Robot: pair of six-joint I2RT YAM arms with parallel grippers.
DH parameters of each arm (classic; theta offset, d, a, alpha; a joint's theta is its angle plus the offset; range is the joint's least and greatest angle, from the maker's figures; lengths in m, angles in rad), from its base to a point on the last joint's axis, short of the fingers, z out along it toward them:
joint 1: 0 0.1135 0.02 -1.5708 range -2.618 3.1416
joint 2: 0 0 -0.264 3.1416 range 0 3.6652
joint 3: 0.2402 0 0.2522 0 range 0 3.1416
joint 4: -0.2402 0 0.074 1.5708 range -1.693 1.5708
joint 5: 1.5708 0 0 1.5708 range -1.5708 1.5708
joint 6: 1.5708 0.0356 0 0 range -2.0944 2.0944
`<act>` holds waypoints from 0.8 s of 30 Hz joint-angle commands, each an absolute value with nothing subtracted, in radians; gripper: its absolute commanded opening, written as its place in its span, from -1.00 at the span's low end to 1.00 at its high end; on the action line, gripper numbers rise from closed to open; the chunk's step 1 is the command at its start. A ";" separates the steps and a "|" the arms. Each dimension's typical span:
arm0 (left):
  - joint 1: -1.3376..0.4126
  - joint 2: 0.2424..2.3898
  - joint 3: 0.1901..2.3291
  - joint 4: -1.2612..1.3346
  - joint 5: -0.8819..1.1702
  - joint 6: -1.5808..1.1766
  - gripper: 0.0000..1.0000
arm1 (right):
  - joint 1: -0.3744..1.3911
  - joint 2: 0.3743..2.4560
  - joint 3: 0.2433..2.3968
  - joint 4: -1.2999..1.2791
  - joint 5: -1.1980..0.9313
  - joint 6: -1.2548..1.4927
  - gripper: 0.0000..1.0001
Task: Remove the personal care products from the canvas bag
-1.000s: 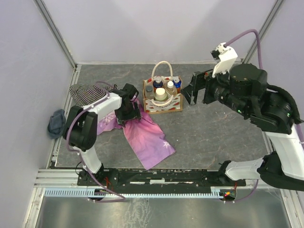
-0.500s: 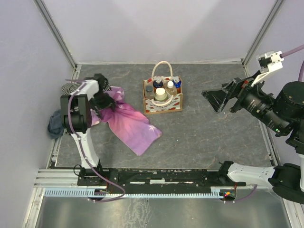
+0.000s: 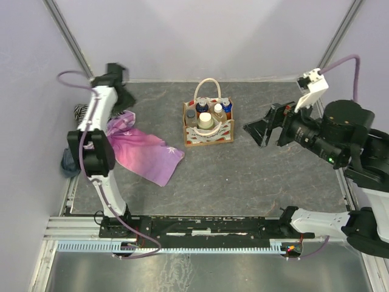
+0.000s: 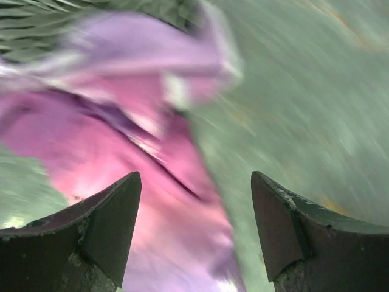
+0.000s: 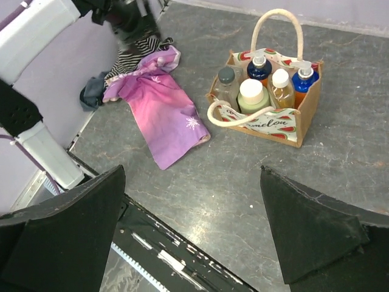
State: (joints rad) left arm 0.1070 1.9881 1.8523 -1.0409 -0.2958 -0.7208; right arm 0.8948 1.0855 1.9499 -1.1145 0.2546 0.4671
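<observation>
Canvas bag [image 3: 210, 136]: we log it upright on the grey table [image 3: 261, 176], toward the far side and about midway between left and right. One cream handle stands up over it and the other droops over the near wall.

Personal care products, five, all standing inside the bag:
- clear bottle [image 5: 226, 83] with a dark cap, at the left;
- beige bottle [image 5: 252, 95] with a wide cream cap, near the front;
- amber bottle [image 5: 280, 86] with a white cap, beside it;
- two pump bottles [image 5: 260, 66] [image 5: 304, 76] with white pump heads, along the far side.

Left gripper [image 3: 123, 94]: we find it raised by the far-left corner, well apart from the bag. Its fingers [image 4: 103, 225] stand apart with nothing between them, above the pink cloth [image 3: 143, 155].

Right gripper [image 3: 255, 129]: we find it in the air to the right of the bag, pointing toward it. Its fingers [image 5: 310, 231] are spread wide and hold nothing.

Other cloths: a striped cloth [image 3: 82, 111] lies at the left edge, far of the pink one, and a blue-grey cloth [image 3: 67, 161] lies near of it.
</observation>
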 commanded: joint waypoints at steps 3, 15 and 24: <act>-0.248 1.898 1.756 -1.078 -0.224 -0.753 0.59 | 0.894 1.107 1.953 -1.062 0.241 0.469 1.00; -0.461 1.869 1.333 -0.897 -0.155 -0.869 0.63 | 0.895 1.083 1.973 -1.066 0.343 0.439 0.99; -0.253 1.880 1.216 -0.862 -0.124 -0.896 0.69 | 0.894 1.030 1.942 -1.088 0.425 0.428 1.00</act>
